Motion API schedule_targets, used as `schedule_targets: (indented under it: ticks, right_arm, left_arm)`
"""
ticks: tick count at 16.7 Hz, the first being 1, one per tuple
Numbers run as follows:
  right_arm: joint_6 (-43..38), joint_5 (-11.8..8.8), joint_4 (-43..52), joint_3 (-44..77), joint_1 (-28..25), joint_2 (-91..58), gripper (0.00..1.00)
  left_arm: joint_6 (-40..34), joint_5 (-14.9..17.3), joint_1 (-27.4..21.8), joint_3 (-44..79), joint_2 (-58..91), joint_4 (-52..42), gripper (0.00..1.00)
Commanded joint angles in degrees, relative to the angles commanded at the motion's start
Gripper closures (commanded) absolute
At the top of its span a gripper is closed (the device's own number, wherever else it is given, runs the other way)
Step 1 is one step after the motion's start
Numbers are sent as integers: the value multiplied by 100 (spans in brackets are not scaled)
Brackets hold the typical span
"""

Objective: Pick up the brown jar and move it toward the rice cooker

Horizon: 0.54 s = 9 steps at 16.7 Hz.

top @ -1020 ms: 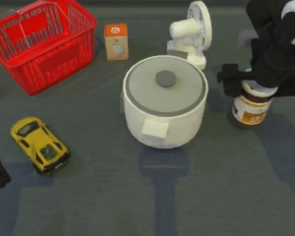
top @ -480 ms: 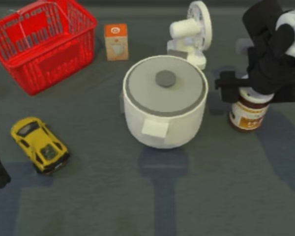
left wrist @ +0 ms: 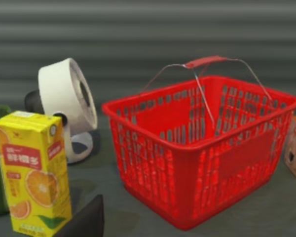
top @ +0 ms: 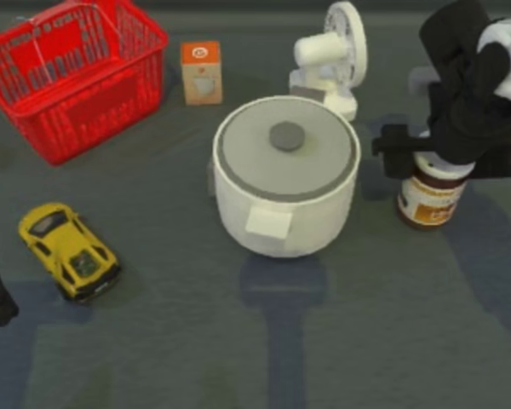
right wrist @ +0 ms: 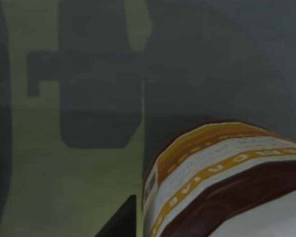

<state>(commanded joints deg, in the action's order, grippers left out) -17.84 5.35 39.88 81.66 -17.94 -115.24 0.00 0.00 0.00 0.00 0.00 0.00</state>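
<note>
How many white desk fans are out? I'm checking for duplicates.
2. One fan stands behind the rice cooker in the top view. A second fan appears only in the left wrist view, beside the juice carton.

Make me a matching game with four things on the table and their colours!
Things:
1. mesh shopping basket
2. toy sports car
3. big round rice cooker
4. small cylindrical jar under the right gripper

Colours:
A. white with a grey-ringed lid
B. dark brown with a white-and-orange label
C. red
D. yellow

Pairs: 1-C, 2-D, 3-A, 4-B
</note>
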Motion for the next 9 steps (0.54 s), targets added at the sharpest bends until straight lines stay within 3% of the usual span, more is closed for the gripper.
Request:
schedule_targets:
  ticks: [3,9]
  right_arm:
    - [0,0,0,0,0,0,2]
    - [0,0,0,0,0,0,0]
  left_arm:
    - [0,0,0,0,0,0,0]
    - [0,0,0,0,0,0,0]
